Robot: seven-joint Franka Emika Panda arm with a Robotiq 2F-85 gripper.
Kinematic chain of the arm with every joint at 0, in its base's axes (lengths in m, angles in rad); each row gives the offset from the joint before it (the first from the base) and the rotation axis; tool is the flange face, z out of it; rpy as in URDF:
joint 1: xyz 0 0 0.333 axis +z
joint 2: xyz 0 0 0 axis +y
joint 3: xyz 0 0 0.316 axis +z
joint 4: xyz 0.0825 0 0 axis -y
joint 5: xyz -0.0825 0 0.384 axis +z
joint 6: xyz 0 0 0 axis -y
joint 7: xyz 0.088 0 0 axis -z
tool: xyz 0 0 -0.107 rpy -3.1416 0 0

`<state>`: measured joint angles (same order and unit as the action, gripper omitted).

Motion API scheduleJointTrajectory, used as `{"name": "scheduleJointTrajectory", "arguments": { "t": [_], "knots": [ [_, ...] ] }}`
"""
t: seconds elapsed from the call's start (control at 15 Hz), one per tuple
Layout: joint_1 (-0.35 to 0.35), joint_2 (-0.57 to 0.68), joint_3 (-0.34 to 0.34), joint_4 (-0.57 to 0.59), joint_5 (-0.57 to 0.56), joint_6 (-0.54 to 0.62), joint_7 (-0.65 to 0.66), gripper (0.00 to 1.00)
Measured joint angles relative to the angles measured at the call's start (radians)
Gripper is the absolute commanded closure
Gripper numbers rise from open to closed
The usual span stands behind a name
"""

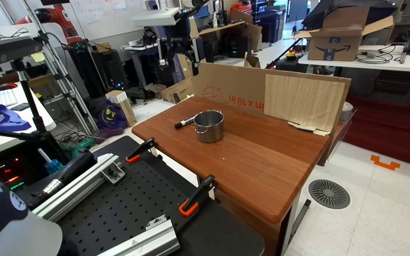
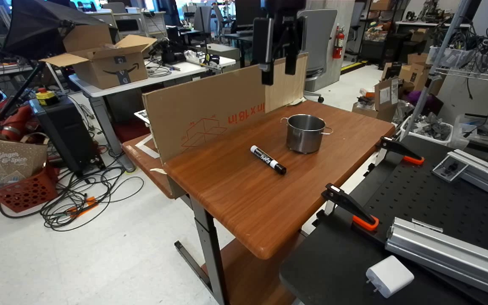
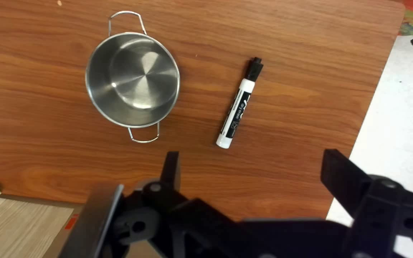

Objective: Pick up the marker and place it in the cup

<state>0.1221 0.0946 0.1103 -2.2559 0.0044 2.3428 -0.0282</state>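
The marker (image 1: 187, 122) is white and black with a black cap and lies flat on the wooden table. It shows whole in an exterior view (image 2: 268, 160) and in the wrist view (image 3: 236, 111). The cup (image 1: 210, 127) is a grey metal pot with two wire handles, standing upright beside the marker, apart from it. It also shows in an exterior view (image 2: 304, 139) and, with nothing inside, in the wrist view (image 3: 138, 82). My gripper (image 3: 252, 152) is open and empty, high above the table, as both exterior views show (image 1: 182, 65) (image 2: 278, 75). The marker's white end points towards the fingers in the wrist view.
A cardboard panel (image 2: 210, 114) stands upright along one table edge (image 2: 227, 203). Black clamps with orange pads (image 1: 198, 195) sit on the edge of the black perforated board (image 1: 119, 209) facing the table. The floor shows past the table edge, near one finger in the wrist view.
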Motion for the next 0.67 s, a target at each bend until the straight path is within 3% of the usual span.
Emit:
{"name": "scheduleJointTrajectory", "arguments": {
  "t": [0.67],
  "knots": [
    [0.015,0.249,0.008,0.128,0.000,0.016,0.135,0.00]
  ]
}}
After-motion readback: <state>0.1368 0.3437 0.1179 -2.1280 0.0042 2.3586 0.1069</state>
